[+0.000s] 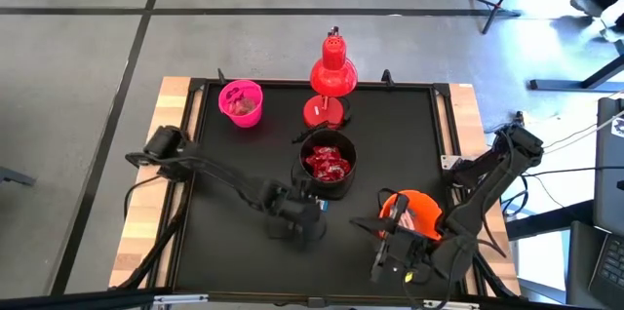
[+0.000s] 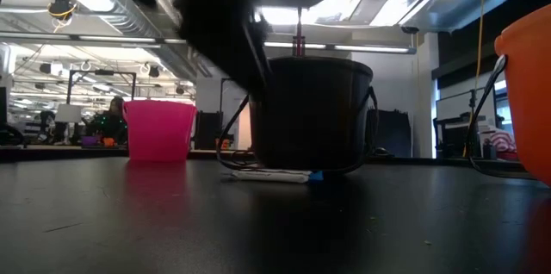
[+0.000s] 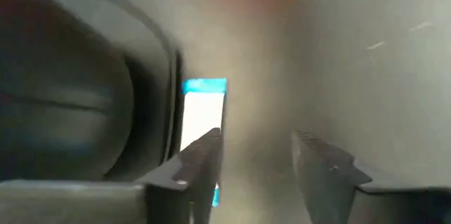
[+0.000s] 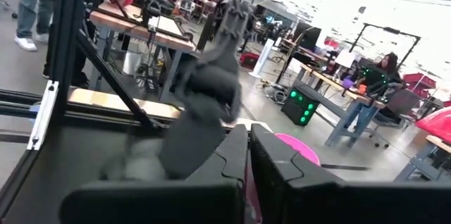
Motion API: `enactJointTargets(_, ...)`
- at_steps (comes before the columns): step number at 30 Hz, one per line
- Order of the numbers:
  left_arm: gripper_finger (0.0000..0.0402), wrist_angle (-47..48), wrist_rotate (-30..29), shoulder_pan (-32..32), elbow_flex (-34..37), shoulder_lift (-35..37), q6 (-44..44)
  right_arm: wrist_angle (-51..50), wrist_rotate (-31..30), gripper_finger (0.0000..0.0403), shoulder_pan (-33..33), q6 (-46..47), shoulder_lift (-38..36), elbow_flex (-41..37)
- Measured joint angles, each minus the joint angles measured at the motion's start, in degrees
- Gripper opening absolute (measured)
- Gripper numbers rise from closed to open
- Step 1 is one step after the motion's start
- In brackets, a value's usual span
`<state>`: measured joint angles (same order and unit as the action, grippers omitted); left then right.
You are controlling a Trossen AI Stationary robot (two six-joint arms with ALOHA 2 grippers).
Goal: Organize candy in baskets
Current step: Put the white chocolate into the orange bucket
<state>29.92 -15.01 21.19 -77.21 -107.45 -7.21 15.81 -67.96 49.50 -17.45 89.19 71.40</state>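
the left gripper (image 3: 257, 160) is held above the table just beside the black basket (image 1: 329, 162), with its jaws parted. a white-and-blue sweet (image 3: 204, 115) is seen lying flat on the table (image 1: 390, 125), between one finger and the foot of the basket wall; it is not held.

a miss could easily be made here. the sweet is off to one side of the gap rather than centred, so it could be pinned under the finger or pushed further under the curve of the basket when the jaws are closed. the basket, already filled with red sweets (image 1: 327, 162), could also be nudged by the arm.

the sweet's long axis is judged to run alongside the fingers, with one blue end pointing away from the wrist.

the right gripper (image 4: 248, 164) is closed on nothing and is held beside the orange basket (image 1: 417, 211). the pink basket (image 1: 241, 102) stands well apart.
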Motion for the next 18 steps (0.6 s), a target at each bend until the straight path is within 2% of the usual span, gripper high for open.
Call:
enactJointTargets(7,0.0204,0.04,2.23,-3.16,0.0,-4.05,0.4,-6.18,0.19,0.0017,0.04,5.76,0.0,0.0)
enactJointTargets(12,0.0207,0.02,2.73,-4.66,0.0,-4.86,0.04,-10.46,2.08,0.0017,0.04,10.78,0.0,0.0)
enactJointTargets(18,0.0207,-0.12,3.22,-5.51,0.0,-4.86,-2.0,-11.41,3.91,0.0017,0.04,11.86,0.0,0.0)
